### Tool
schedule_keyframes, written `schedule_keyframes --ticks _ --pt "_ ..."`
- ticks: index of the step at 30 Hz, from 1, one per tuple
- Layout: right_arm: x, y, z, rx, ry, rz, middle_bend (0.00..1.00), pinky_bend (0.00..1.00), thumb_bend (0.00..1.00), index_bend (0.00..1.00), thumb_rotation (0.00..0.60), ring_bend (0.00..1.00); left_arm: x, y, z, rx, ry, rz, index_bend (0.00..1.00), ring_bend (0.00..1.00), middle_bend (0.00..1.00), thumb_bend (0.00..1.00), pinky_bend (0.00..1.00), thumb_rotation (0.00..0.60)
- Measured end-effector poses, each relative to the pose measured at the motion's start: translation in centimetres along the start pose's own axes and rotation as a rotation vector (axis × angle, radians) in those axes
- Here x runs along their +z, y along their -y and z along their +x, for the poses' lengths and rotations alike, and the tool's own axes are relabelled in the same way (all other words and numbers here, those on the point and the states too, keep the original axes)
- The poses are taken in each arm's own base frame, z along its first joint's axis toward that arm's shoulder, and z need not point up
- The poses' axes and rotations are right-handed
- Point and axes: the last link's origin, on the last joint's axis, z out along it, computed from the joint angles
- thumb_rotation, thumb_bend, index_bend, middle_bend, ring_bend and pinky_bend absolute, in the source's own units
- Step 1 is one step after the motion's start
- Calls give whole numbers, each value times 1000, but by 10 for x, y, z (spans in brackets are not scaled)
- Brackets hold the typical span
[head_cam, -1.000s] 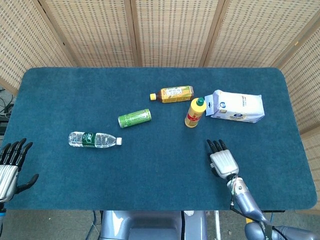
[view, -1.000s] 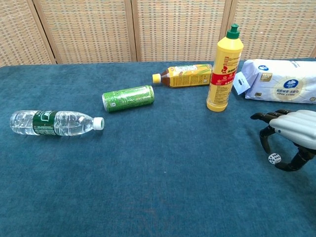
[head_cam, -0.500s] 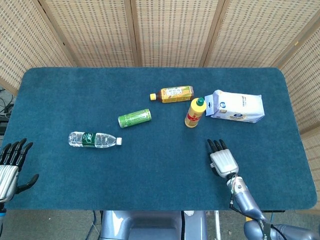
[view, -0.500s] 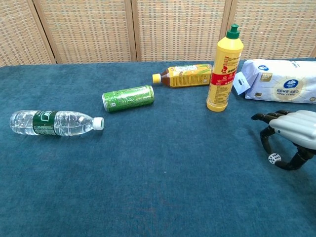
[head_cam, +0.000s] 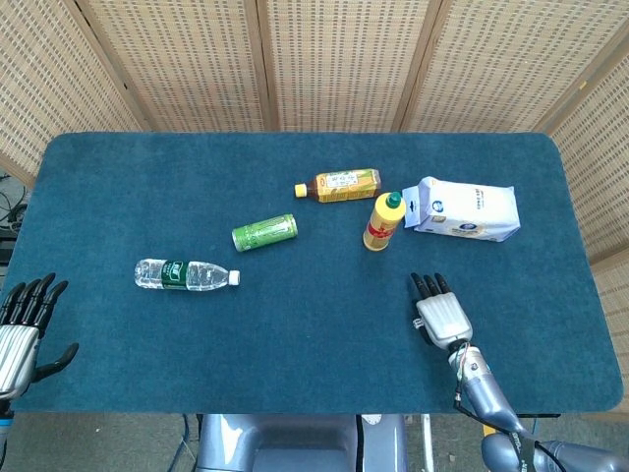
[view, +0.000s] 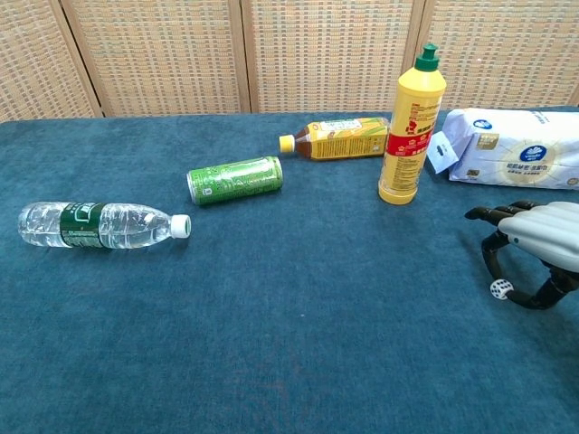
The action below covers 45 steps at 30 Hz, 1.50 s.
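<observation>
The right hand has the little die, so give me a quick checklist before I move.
1. Die in the right hand: ok, it is held between the thumb and a fingertip.
2. Fingers touching the die: ok; the chest view shows them touching it.
3. Die visible from the head view: ok, the hand covers only part of it.
4. Room around the hand: ok, the yellow bottle and tissue pack stand apart from it.
5. Left hand: ok, at the table's near-left edge, holding nothing.

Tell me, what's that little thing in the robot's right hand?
A small white die is held between the thumb and a finger of the right hand. The head view hides it partly under the hand.
</observation>
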Motion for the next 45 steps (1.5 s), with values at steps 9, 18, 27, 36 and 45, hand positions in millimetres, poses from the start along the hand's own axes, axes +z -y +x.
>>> schedule_keyframes --ticks 9,18,27,36,45 --pt "0 4 -3 4 3 7 15 0 404 495 600 0 1 1 0 -2 2 2 0 0 0 285 0 600" --pt "0 5 2 -5 -25 8 26 0 405 515 600 0 1 1 0 -3 0 2 0 0 0 284 0 600" --pt "-1 1 32 -35 -104 4 27 0 405 520 600 0 1 1 0 -4 0 5 0 0 0 284 0 600" --pt "-11 -3 82 -55 -204 -7 27 0 402 520 600 0 0 1 0 -3 1 3 0 0 0 284 0 600" --pt "-22 -5 126 -84 -291 -16 27 0 403 520 600 0 0 0 0 -1 -1 -1 0 0 0 284 0 600"
